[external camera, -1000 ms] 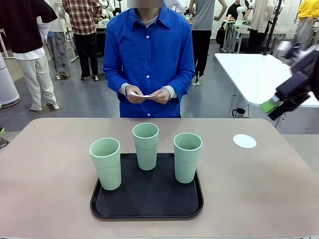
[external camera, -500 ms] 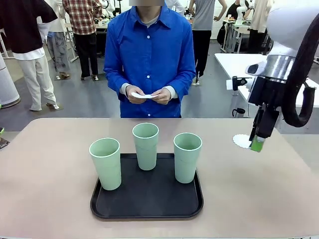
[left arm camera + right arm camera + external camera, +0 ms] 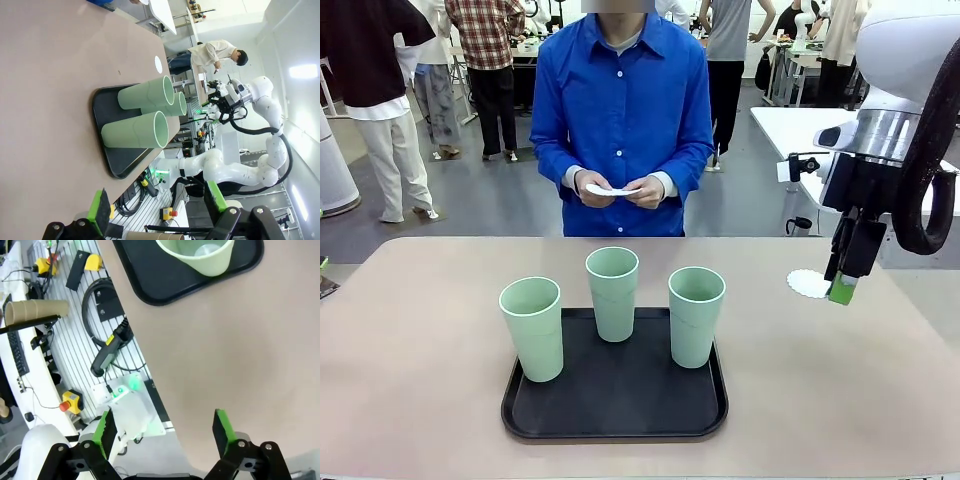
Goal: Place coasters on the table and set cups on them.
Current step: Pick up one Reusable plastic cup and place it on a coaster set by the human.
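We are seeing the jaws of the right gripper (image 3: 164, 429) spread wide apart in the right wrist view. Nothing is sitting between the green pads (image 3: 223, 426), and bare table (image 3: 235, 340) is lying beyond them. In the front view this gripper is pointing down and hanging at the three o'clock edge of one coaster (image 3: 804, 283), covering part of it. We cannot tell if it is touching. The jaws of the left gripper (image 3: 157, 200) are also released and gripping nothing.

The coaster is lying flat on the table, at about two o'clock from the black tray (image 3: 620, 405). Three cups are standing upright on this tray: the left cup (image 3: 532, 330) at nine o'clock, the middle cup (image 3: 613, 295) at twelve o'clock and the right cup (image 3: 696, 318) at three o'clock, all apart from each other.

At twelve o'clock, beyond the table, the person's right hand (image 3: 588, 188) and the person's left hand (image 3: 646, 191) are holding a thin white piece (image 3: 610, 190) together.
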Tool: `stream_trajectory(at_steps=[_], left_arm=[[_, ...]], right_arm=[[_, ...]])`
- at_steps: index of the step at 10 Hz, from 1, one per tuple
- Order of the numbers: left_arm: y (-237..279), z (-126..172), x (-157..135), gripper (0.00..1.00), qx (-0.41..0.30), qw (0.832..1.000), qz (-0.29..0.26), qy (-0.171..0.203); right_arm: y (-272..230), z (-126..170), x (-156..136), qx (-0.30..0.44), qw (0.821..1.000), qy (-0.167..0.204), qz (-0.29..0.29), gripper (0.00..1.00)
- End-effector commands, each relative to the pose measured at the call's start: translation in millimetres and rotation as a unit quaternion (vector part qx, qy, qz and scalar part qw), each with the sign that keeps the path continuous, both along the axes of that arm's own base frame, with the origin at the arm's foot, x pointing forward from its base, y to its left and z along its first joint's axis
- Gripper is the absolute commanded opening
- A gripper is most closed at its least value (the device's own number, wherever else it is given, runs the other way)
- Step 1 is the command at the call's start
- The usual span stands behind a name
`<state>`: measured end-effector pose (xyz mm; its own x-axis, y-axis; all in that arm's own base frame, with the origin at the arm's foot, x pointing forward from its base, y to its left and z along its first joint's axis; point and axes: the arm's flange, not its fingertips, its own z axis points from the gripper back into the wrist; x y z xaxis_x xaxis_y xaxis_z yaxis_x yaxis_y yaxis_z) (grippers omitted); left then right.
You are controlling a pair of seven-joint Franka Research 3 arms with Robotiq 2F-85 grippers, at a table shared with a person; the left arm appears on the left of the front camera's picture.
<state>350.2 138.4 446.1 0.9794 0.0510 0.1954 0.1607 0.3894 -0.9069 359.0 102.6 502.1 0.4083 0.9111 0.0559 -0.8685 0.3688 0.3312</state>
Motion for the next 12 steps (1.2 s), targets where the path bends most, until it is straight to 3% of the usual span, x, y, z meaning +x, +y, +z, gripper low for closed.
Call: stream_trajectory(at_steps=[1, 2, 4, 6, 8, 12], left_arm=[[0, 1, -1, 1.0, -0.004, 1.0, -0.001, -0.003], [0, 1, -1, 1.0, -0.004, 1.0, -0.001, -0.003], [0, 1, -1, 1.0, -0.004, 1.0, -0.001, -0.003], [0, 1, -1, 1.0, -0.004, 1.0, -0.001, -0.003], [0, 1, -1, 1.0, -0.004, 1.0, -0.001, -0.003], [0, 1, -1, 1.0, -0.004, 1.0, -0.001, -0.003]], right_arm=[[-19, 4, -6, 0.117, 0.987, -0.057, 0.098, 1.0], [-36, 0, -5, 0.195, 0.964, -0.096, 0.151, 1.0], [-63, -14, 13, 0.328, 0.918, -0.118, 0.19, 1.0], [-73, -34, 22, 0.437, 0.88, -0.131, 0.131, 1.0], [-80, -63, 21, 0.509, 0.852, -0.091, 0.086, 1.0], [-78, -104, 18, 0.522, 0.848, -0.084, 0.03, 1.0]])
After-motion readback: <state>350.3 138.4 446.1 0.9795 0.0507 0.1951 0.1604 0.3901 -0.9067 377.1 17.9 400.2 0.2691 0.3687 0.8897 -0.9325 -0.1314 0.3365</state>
